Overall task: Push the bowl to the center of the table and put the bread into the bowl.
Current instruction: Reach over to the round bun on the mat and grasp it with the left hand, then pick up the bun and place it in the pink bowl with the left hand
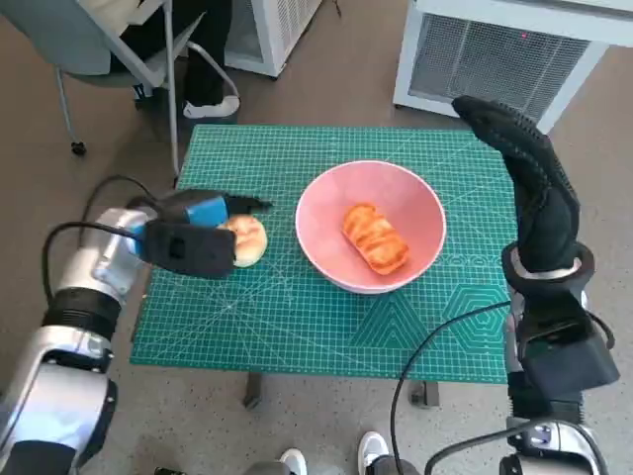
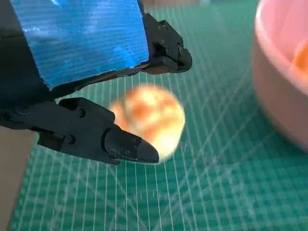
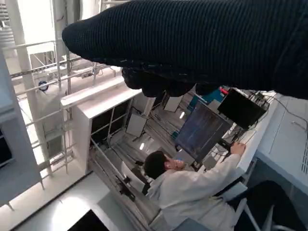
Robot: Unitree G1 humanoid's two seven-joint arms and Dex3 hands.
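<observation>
Left hand: the black left hand with blue tape over its back (image 1: 193, 242) reaches in from the table's left edge, low over the green gridded cutting mat (image 1: 297, 327). Its fingers (image 2: 127, 144) stand apart on either side of the small round golden bread roll (image 1: 244, 238); whether they touch it cannot be told.
Right hand: the right hand in the black knitted glove (image 1: 529, 178) is raised above the table's right side, forearm upright, fingers pointing away from the robot. It holds nothing, fingers extended together.
Container: the pale pink round bowl (image 1: 326, 203) sits near the middle of the mat, upright, to the right of the left hand.
Contents: one oblong orange-glazed bread piece (image 1: 376, 237) lies inside the bowl, on its bottom.
Round roll, position: on the mat, outside the bowl, just beside its left wall.
Left wrist view only: the roll (image 2: 149, 120) shows blurred between the black fingertips, with the bowl's pink wall (image 2: 279, 96) at the picture's edge.
Right wrist view only: the glove (image 3: 192, 43) fills the top; beyond it a person in a white coat (image 3: 192, 187) sits at a dark monitor (image 3: 202, 130).
Head view only: a grey chair (image 1: 109, 49) stands beyond the table's far left corner.
</observation>
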